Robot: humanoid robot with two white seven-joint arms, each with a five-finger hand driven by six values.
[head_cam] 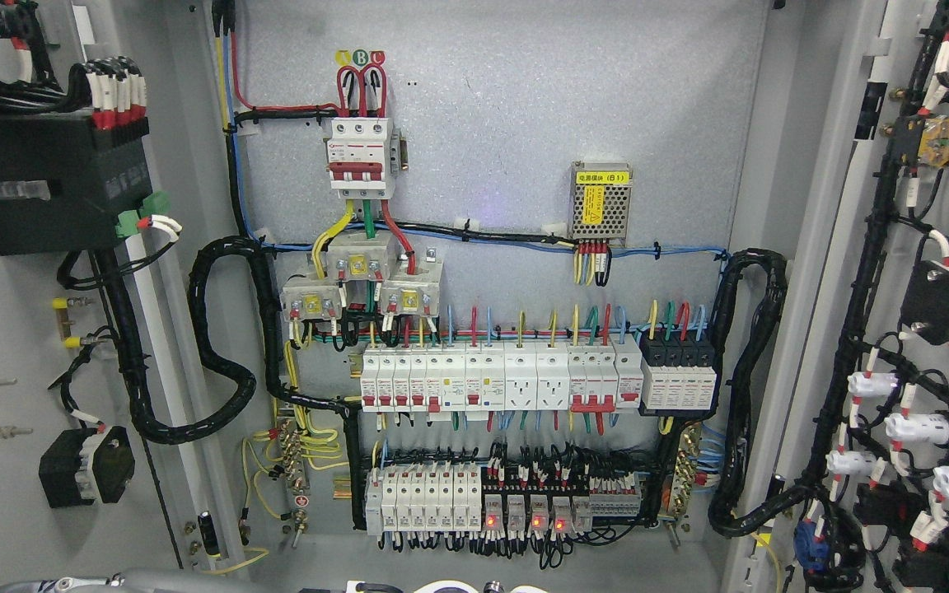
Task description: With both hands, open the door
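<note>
Both grey metal cabinet doors, left [21,494] and right [862,123], already stand wide open (wires show inside). No hands are visible, so their fingers I cannot tell. Best just pull arms back slowly.

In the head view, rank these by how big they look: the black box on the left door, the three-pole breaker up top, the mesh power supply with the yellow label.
1. Black box on the left door, though it is nearer the camera.
2. Three-pole breaker.
3. Mesh power supply, close to the breaker, so that order is unsure.
</note>
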